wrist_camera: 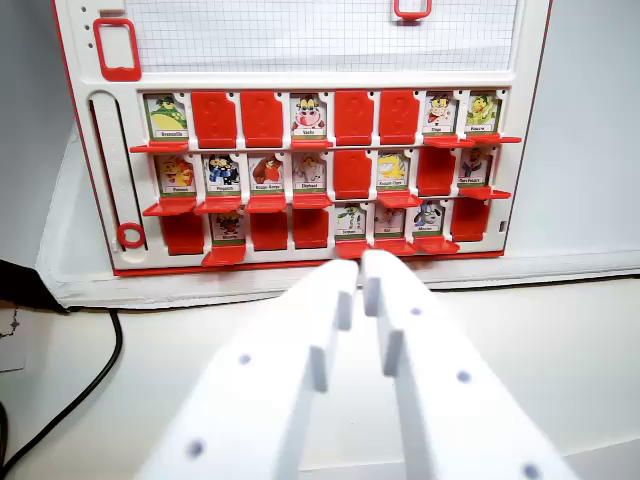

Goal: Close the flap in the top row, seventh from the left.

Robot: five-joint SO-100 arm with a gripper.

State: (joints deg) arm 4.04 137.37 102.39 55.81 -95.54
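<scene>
Wrist view: on the red-and-white game board (pixel 300 60), the top row's seventh flap (pixel 439 113) stands open near the right end, showing a cartoon character card. Below, over the pale worktop (pixel 560 330), the white hand (pixel 362 268) is nearly closed, empty.

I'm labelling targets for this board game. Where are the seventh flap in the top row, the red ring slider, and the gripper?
seventh top-row flap (pixel 439 112): wrist view, on its picture card.
red ring slider (pixel 130 236): wrist view, on the ring's rim.
gripper (pixel 361 268): wrist view, between its white fingertips.
</scene>
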